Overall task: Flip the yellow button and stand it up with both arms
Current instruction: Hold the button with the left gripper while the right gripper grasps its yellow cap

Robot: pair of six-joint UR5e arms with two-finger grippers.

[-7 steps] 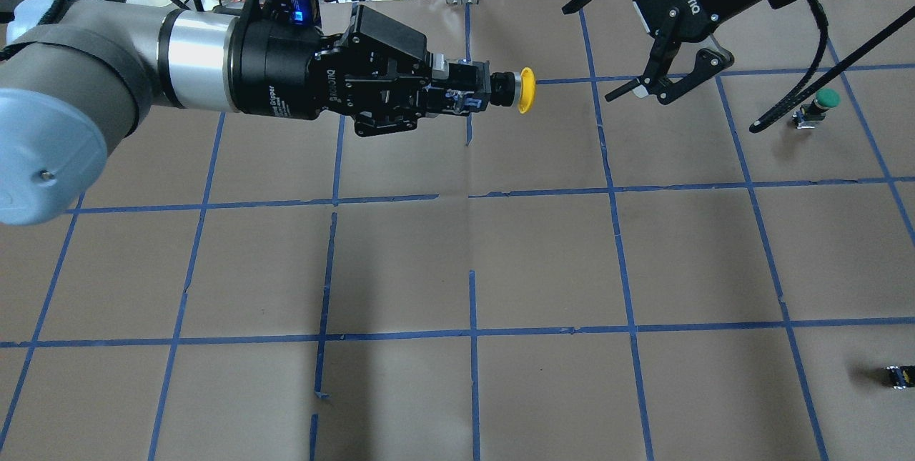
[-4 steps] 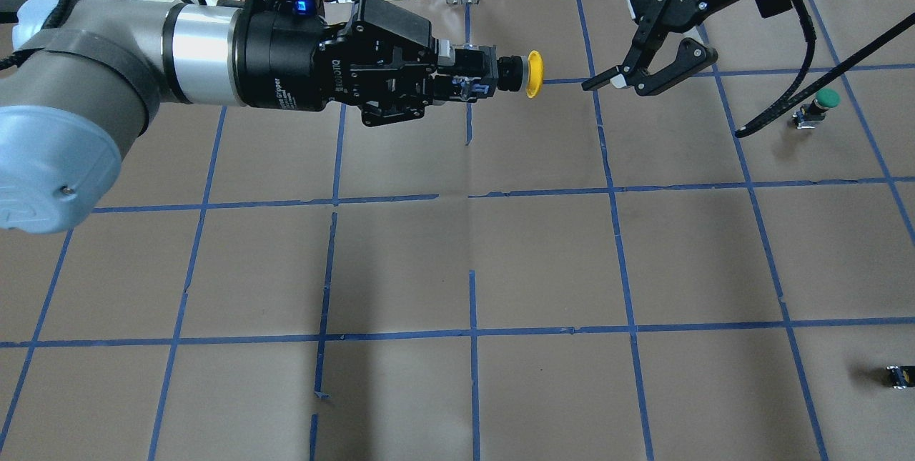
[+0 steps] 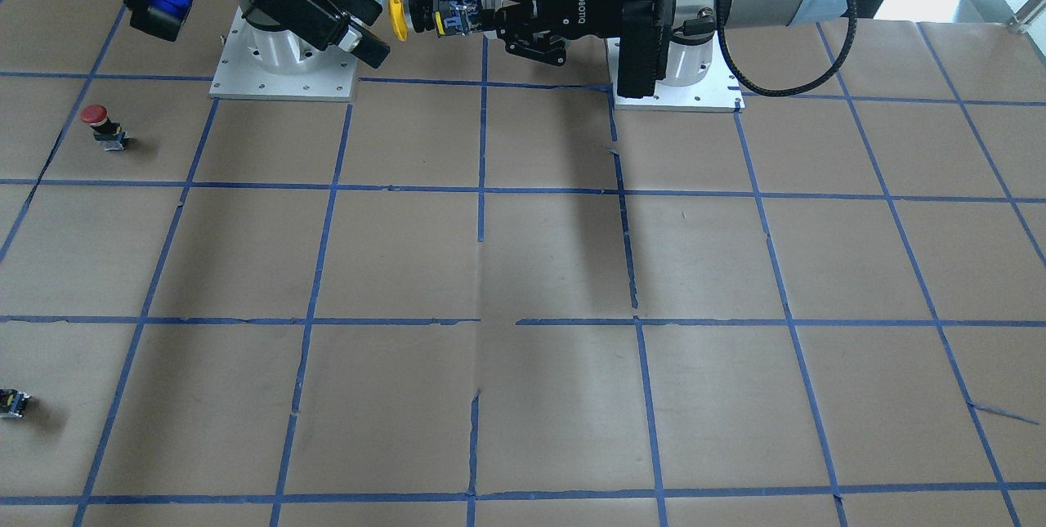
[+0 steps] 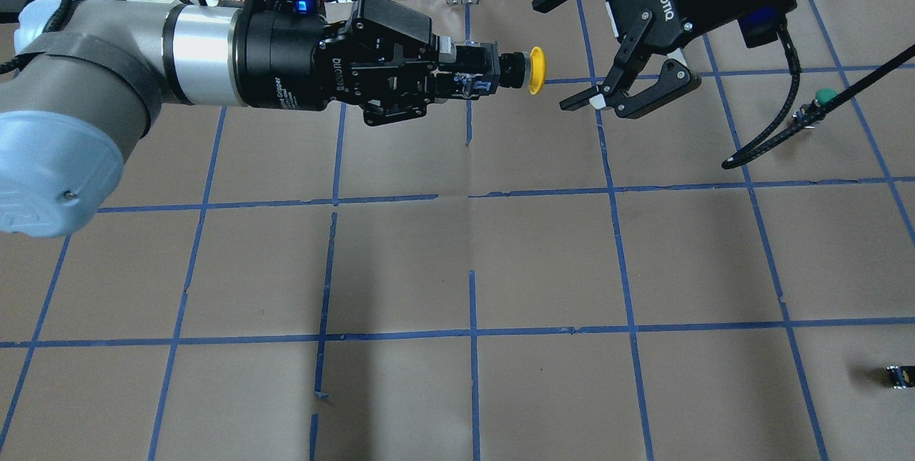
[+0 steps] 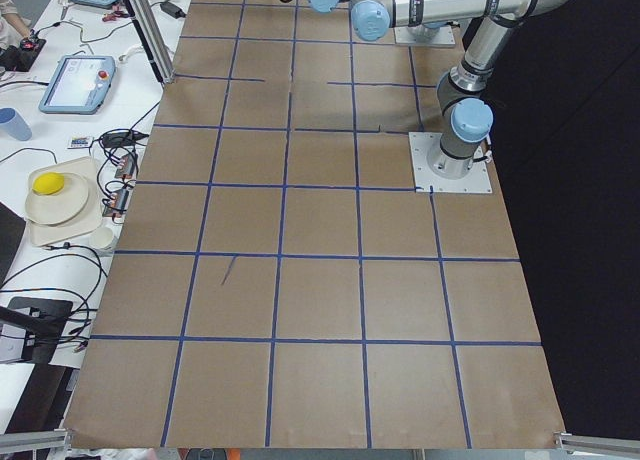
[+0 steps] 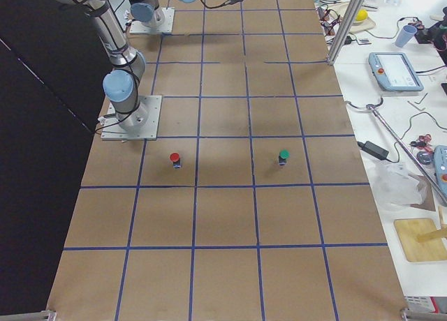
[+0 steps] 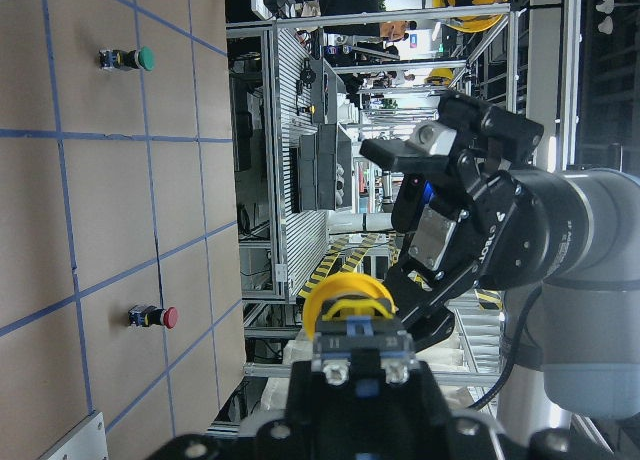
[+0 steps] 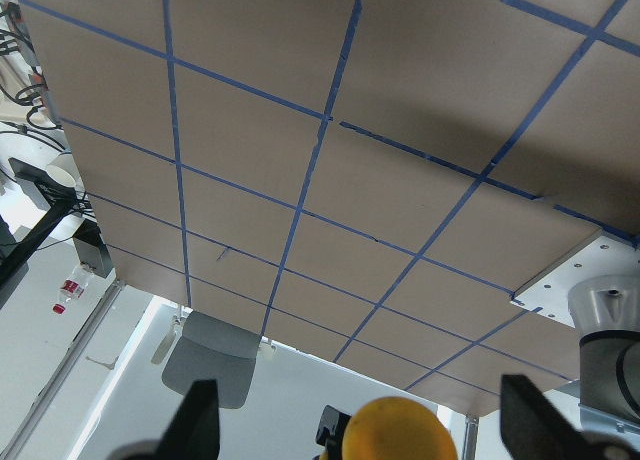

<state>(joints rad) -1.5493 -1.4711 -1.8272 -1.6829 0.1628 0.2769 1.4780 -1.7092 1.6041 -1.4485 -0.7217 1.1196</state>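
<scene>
Overhead exterior view: I fear a drop if my left tool (image 4: pixel 473 78), clenched on the block base of the small push-button with the round yellow cap (image 4: pixel 525 70), lets go before my spread-open right tool (image 4: pixel 550 55) just beyond grips that smooth cap squarely. The button hangs level above the brown paper tabletop (image 4: pixel 543 261), black neck joining cap to black-grey base.

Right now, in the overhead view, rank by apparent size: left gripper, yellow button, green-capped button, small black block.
1. left gripper
2. yellow button, held aloft nearer the camera, so unsure
3. green-capped button, partly behind a cable
4. small black block
</scene>
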